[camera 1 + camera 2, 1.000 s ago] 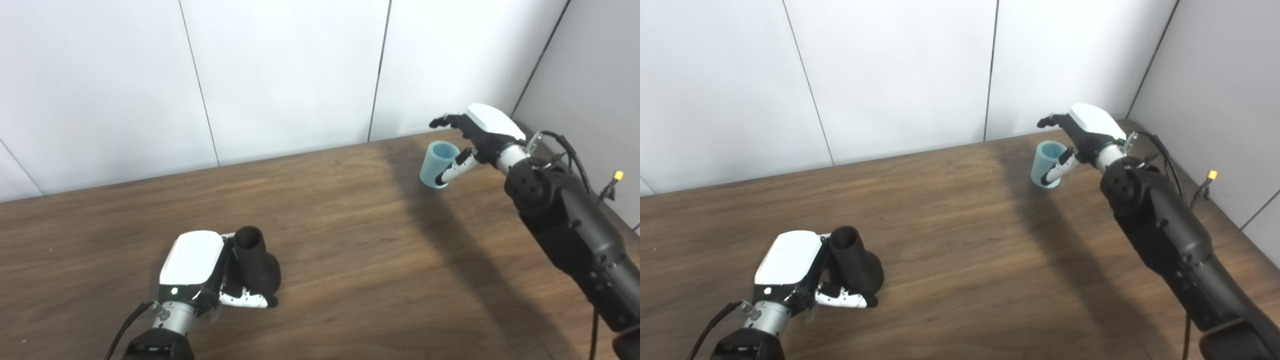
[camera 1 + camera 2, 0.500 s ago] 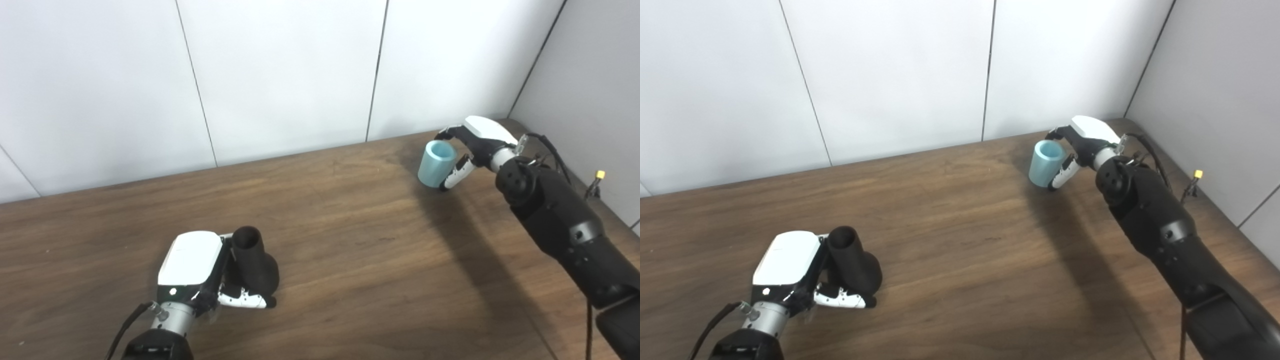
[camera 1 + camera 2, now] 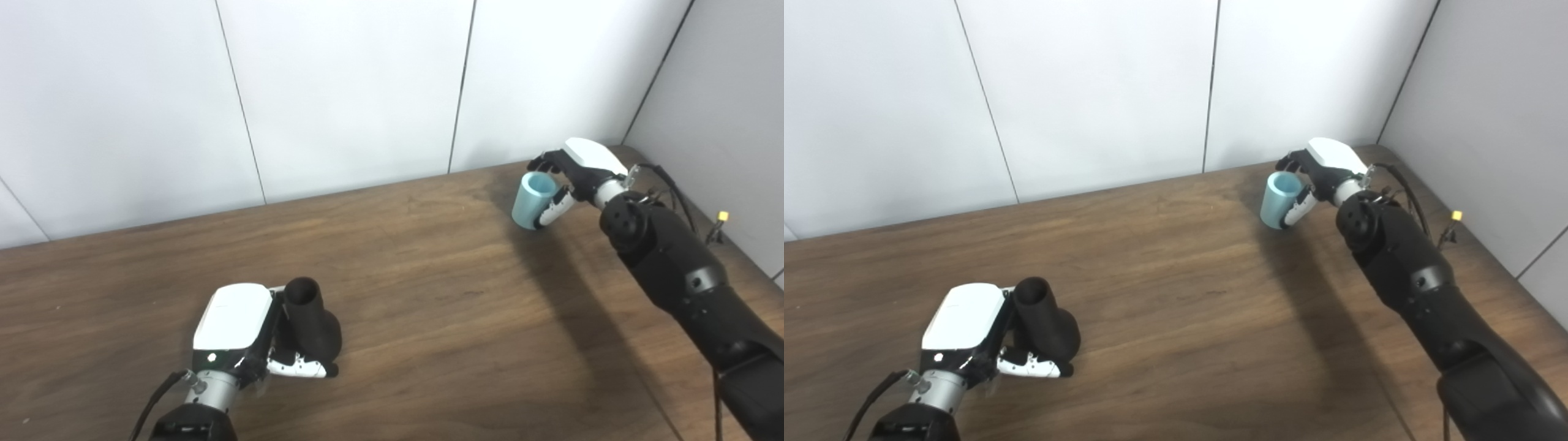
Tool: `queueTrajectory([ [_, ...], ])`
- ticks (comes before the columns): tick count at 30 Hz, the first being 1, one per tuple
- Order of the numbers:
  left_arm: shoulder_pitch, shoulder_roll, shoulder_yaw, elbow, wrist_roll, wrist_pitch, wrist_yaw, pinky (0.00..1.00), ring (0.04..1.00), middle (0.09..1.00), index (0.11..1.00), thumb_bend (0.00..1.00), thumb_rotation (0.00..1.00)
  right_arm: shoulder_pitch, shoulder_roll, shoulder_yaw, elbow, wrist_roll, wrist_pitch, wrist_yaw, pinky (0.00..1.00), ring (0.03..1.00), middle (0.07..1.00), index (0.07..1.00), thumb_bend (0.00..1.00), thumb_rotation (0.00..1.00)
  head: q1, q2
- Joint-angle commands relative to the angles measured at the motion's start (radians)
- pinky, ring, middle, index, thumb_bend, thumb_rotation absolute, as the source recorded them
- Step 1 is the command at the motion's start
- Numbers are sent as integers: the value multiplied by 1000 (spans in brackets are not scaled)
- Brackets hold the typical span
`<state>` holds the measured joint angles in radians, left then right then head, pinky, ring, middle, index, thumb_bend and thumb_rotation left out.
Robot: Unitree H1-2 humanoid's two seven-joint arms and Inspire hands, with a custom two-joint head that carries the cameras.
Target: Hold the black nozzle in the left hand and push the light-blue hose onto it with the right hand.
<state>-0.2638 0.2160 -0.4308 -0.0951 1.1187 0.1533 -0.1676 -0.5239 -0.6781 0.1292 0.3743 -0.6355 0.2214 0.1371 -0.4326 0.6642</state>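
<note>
At the table's far corner, right hand (image 3: 572,177) reaches for light-blue hose (image 3: 531,200).

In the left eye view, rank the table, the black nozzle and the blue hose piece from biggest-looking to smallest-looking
1. Table, by far.
2. Black nozzle.
3. Blue hose piece, though it stands farther from the camera, so its true size against the nozzle is unsure.

Matte black arms, white-backed left hand (image 3: 245,334) and right hand (image 3: 579,174), thin black cables.
</note>
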Motion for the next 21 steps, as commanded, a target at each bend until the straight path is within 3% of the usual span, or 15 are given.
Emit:
queueTrajectory([
  [1,-9,3,3,-19,23,13,-7,376,498,441,494,526,0,-51,-32,-18,-19,12,-30,-25,639,713,745,732,931,65,2,3],
  [6,-9,7,2,-24,27,13,-16,377,505,446,494,526,0,-51,-31,-20,-24,39,-58,-20,608,693,744,726,922,27,5,9],
  [13,-9,15,3,-38,28,9,-29,394,506,452,493,526,0,-43,-29,-9,-60,37,-29,17,628,677,705,700,891,42,8,19],
  [19,-8,19,6,-44,40,7,-38,373,488,440,494,526,0,-23,-41,-10,-67,44,-50,28,554,618,664,613,845,0,1,27],
  [20,-7,20,6,-46,40,7,-39,382,496,444,493,526,0,-20,-43,-9,-70,43,-51,29,544,605,654,553,686,62,1,28],
  [21,-7,19,7,-48,39,8,-42,387,501,446,493,526,0,-14,-44,-11,-73,39,-50,24,538,597,648,516,588,100,2,29],
])
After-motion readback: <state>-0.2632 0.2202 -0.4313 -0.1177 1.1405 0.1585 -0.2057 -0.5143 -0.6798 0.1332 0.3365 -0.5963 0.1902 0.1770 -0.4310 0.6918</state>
